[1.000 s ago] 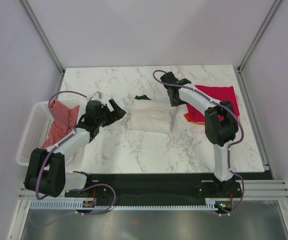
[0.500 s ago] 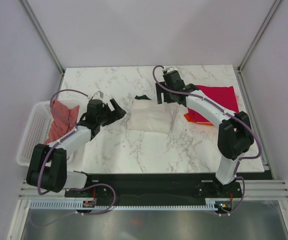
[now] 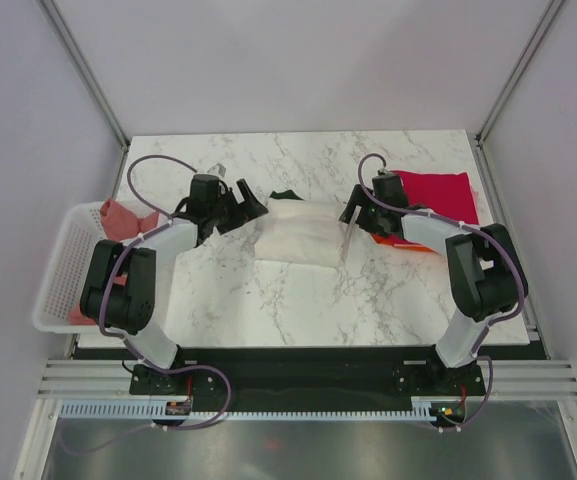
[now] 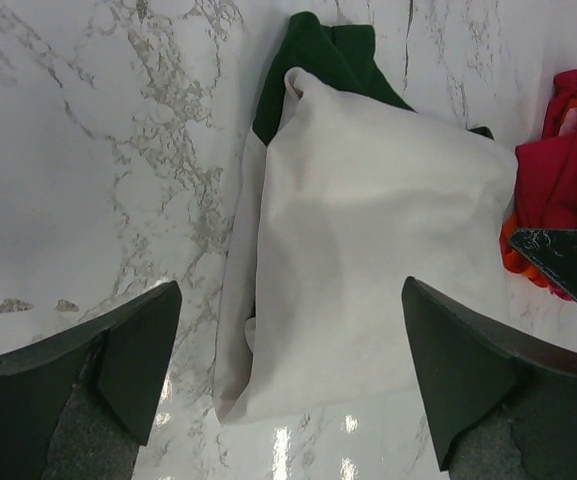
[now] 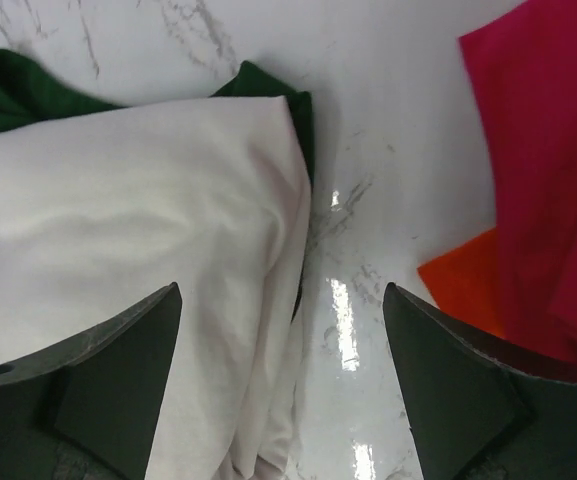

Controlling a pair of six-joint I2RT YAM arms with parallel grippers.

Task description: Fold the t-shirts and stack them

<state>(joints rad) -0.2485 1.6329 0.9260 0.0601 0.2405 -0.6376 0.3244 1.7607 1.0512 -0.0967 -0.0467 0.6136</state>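
At the left edge of the marble table (image 3: 268, 300) a white lattice basket (image 3: 53, 275) hangs partly over the side, and a salmon-pink t-shirt (image 3: 123, 217) lies crumpled along its length. Just right of it, the left gripper (image 3: 248, 203) (image 4: 288, 385) is stretched out low toward the table's middle, its jaws spread wide and grasping nothing; its wrist view looks down between the two dark fingers (image 4: 118, 365) at the near left corner of the cloth. Between the two arms lies the cream t-shirt (image 3: 303, 232) (image 4: 368, 250) (image 5: 118, 250), folded into a plump rectangle flat on the marble, with a dark green sleeve (image 3: 286, 195) (image 4: 318, 60) (image 5: 8, 95) poking out at its far edge. On the shirt's right side the right gripper (image 3: 352, 216) (image 5: 283, 390) hangs over the edge of the cloth, also released, with its jaws wide apart and nothing between them. Whether either claw touches the cloth cannot be told. Further right, a flat magenta t-shirt (image 3: 438, 190) (image 5: 558, 150) (image 4: 558, 170) lies on top of an orange t-shirt (image 3: 413, 247) (image 5: 463, 280) (image 4: 513, 255), whose edge peeks out on the side toward the cream one; bare marble separates this pile from the cream shirt.
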